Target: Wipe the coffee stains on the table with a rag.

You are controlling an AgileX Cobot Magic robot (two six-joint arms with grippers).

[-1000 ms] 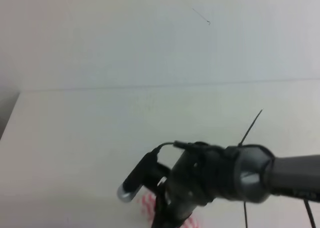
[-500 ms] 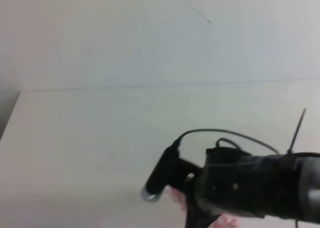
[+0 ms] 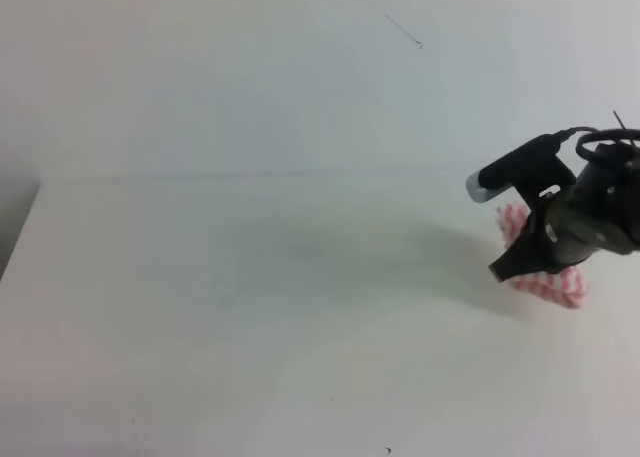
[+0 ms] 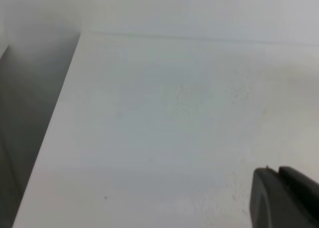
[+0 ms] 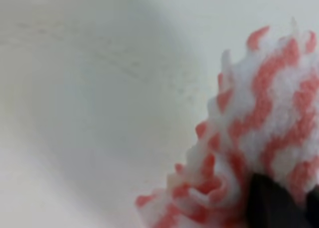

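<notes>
Over on the far right of the white desk (image 3: 250,307), the right end effector (image 3: 540,262) is pinched tight on the rag (image 3: 545,282), w/ pink-and-white zigzag cloth poking out to the left and below the black arm. Rag sits near the desk's back edge, close to the pale wall (image 3: 250,77), and the arm throws a soft grey shadow leftward across the surface. Close-up from the right wrist shows the rag (image 5: 254,133) bunched and fluffy, a dark fingertip (image 5: 271,203) pressed into its lower corner; can't tell whether the cloth is touching the desk or held just above it. Faint brownish coffee stains show left of the rag, plus a few tiny dark specks near the front edge. Left end effector (image 4: 284,198) shows as a dark block at the bottom right of its own wrist cam, hovering over bare desk (image 4: 164,128) near the left edge; can't tell if its fingers are spread or together.
</notes>
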